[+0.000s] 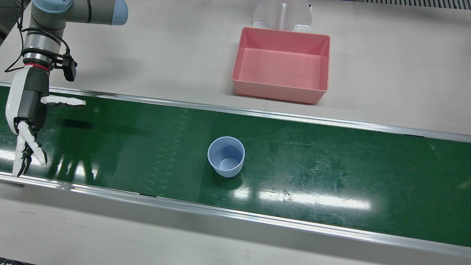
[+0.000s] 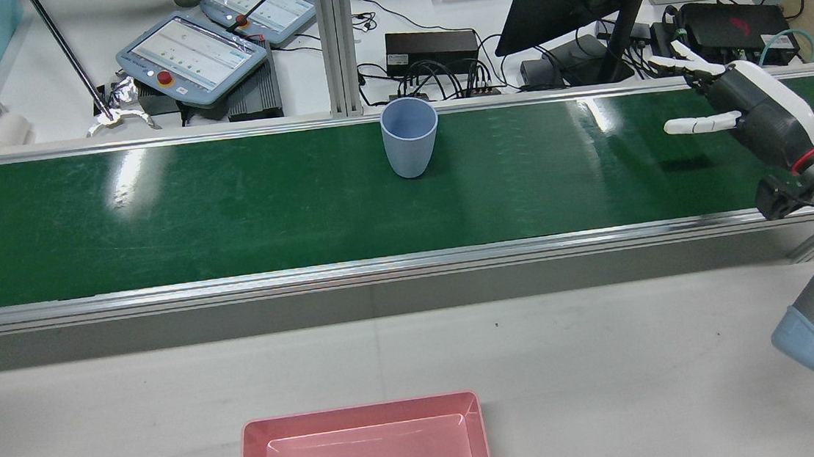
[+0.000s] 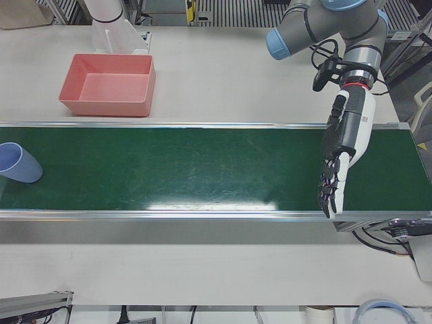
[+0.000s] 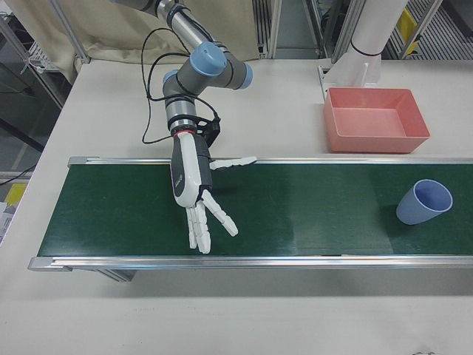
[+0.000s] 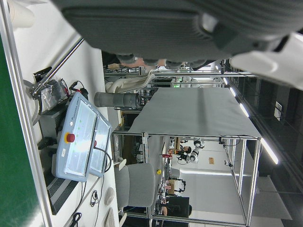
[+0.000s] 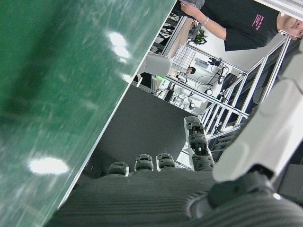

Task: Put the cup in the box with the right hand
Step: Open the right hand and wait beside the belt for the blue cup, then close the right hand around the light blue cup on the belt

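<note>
Blue cup: one. Pink box: one. Right hand and left hand: splayed, empty.

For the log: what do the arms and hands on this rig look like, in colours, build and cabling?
The right arm is silver-grey tube with pale blue joint caps; loose black cable runs along it. A red ring and a small black camera sit at its wrist. The right hand has a white shell over black, ribbed palm parts and white segmented fingers. The left hand matches it, with black fingers showing.

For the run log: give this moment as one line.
right robot hand: open, over belt, far from cup | cup: upright on belt | box: empty | left robot hand: open
</note>
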Controlling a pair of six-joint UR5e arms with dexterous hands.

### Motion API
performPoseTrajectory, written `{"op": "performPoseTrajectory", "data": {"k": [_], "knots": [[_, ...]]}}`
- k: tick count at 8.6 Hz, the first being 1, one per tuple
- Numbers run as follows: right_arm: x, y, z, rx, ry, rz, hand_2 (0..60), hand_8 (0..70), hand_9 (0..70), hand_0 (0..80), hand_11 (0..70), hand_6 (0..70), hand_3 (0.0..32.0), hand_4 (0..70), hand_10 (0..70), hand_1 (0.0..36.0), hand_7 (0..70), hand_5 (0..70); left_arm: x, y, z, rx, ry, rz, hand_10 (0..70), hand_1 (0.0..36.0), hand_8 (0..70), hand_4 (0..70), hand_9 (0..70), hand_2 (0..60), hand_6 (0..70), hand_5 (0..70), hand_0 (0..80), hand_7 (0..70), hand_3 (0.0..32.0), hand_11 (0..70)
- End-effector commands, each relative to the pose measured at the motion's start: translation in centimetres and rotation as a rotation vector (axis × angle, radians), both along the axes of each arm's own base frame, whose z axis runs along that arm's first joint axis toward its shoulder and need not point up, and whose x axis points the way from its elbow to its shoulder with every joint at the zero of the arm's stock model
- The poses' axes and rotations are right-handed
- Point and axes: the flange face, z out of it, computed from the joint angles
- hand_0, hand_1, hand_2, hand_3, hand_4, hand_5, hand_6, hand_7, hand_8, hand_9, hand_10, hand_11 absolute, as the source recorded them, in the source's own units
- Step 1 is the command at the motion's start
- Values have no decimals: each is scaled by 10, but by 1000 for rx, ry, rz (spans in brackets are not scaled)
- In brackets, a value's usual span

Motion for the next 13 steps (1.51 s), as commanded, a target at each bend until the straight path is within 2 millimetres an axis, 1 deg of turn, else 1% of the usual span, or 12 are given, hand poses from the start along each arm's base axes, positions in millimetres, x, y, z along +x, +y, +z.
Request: {"op": "performPoseTrajectory", "data": {"k": [1, 2, 3, 4, 6, 7, 8, 9, 10, 11, 12, 13], "knots": [[0, -6, -1, 37, -7, 44, 31, 27, 63, 439, 37, 23, 18, 21, 17, 58, 66, 34, 0, 0, 0, 0, 0, 1, 0, 0, 0, 0, 0, 0, 0, 0, 0, 0, 0, 0], [-9, -5, 1, 33, -3, 32, 162, 27, 63, 402, 38, 23, 22, 10, 18, 95, 65, 35, 0, 0, 0, 0, 0, 1, 0, 0, 0, 0, 0, 0, 0, 0, 0, 0, 0, 0], [-14, -3, 0, 34, -3, 23, 97, 27, 63, 424, 37, 23, 26, 11, 17, 79, 65, 35, 0, 0, 0, 0, 0, 1, 0, 0, 0, 0, 0, 0, 0, 0, 0, 0, 0, 0], [-19, -2, -1, 37, 5, 15, 97, 27, 63, 426, 37, 22, 32, 9, 16, 80, 63, 36, 0, 0, 0, 0, 0, 1, 0, 0, 0, 0, 0, 0, 0, 0, 0, 0, 0, 0], [-23, -1, 0, 36, 9, 6, 100, 29, 65, 430, 37, 23, 28, 11, 16, 83, 69, 36, 0, 0, 0, 0, 0, 1, 0, 0, 0, 0, 0, 0, 0, 0, 0, 0, 0, 0], [-27, 1, 2, 34, 11, -3, 66, 29, 67, 436, 37, 25, 20, 21, 16, 73, 74, 36, 0, 0, 0, 0, 0, 1, 0, 0, 0, 0, 0, 0, 0, 0, 0, 0, 0, 0], [-28, 2, 3, 32, 12, -4, 133, 29, 67, 415, 37, 25, 20, 18, 17, 89, 76, 35, 0, 0, 0, 0, 0, 1, 0, 0, 0, 0, 0, 0, 0, 0, 0, 0, 0, 0], [-28, 2, 3, 32, 12, -6, 136, 30, 70, 414, 38, 26, 18, 22, 17, 90, 81, 35, 0, 0, 0, 0, 0, 1, 0, 0, 0, 0, 0, 0, 0, 0, 0, 0, 0, 0], [-29, 2, 4, 31, 15, -7, 0, 30, 70, 451, 39, 26, 18, 40, 18, 53, 83, 34, 0, 0, 0, 0, 0, 1, 0, 0, 0, 0, 0, 0, 0, 0, 0, 0, 0, 0], [-31, 1, 8, 23, 19, -9, 102, 31, 71, 421, 41, 27, 8, 32, 20, 79, 82, 34, -1, 0, 0, 0, 0, -1, 0, 0, 0, 0, 0, 0, 0, 0, 0, 0, 0, 0], [-31, 1, 9, 22, 18, -9, 103, 32, 72, 421, 41, 27, 10, 31, 20, 80, 80, 35, 0, 0, 0, 0, 0, 1, 0, 0, 0, 0, 0, 0, 0, 0, 0, 0, 0, 0], [-29, 1, 10, 18, 14, -7, 70, 35, 77, 433, 43, 29, 2, 38, 21, 73, 84, 35, 0, 0, 1, -2, 0, 1, 0, 0, 0, 0, 0, 0, 0, 0, 0, 0, 0, 0]]}}
